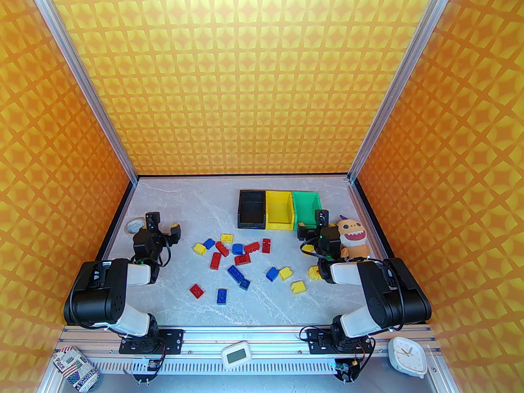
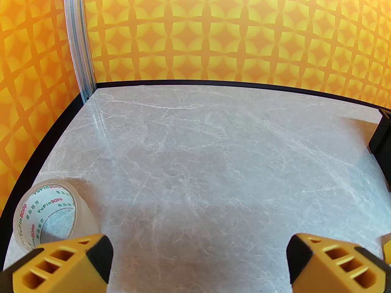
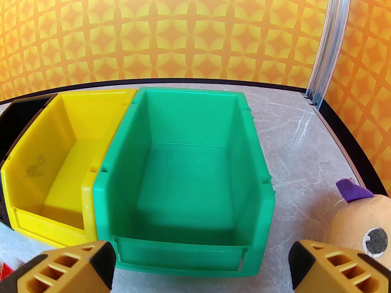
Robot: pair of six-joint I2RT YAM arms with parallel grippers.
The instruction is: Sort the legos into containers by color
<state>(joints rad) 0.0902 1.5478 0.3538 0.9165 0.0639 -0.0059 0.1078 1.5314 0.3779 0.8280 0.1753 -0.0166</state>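
Several red, blue and yellow legos lie scattered across the middle of the marble table, among them a red one [image 1: 215, 260], a blue one [image 1: 236, 274] and a yellow one [image 1: 298, 287]. At the back stand three containers side by side: black [image 1: 251, 213], yellow [image 1: 279, 215] and green [image 1: 305, 209]. My left gripper [image 1: 163, 224] hovers open at the left, away from the legos, over bare table [image 2: 200, 264]. My right gripper [image 1: 312, 222] is open just in front of the green container [image 3: 250, 163], which is empty, as is the yellow container [image 3: 61, 133].
A white tape roll [image 1: 134, 225] [image 2: 49, 212] sits by the left wall. An orange plush monster [image 1: 354, 238] [image 3: 360, 221] stands right of the right gripper. A clock [image 1: 408, 356], a small display [image 1: 235, 356] and a can [image 1: 75, 369] lie on the front rail.
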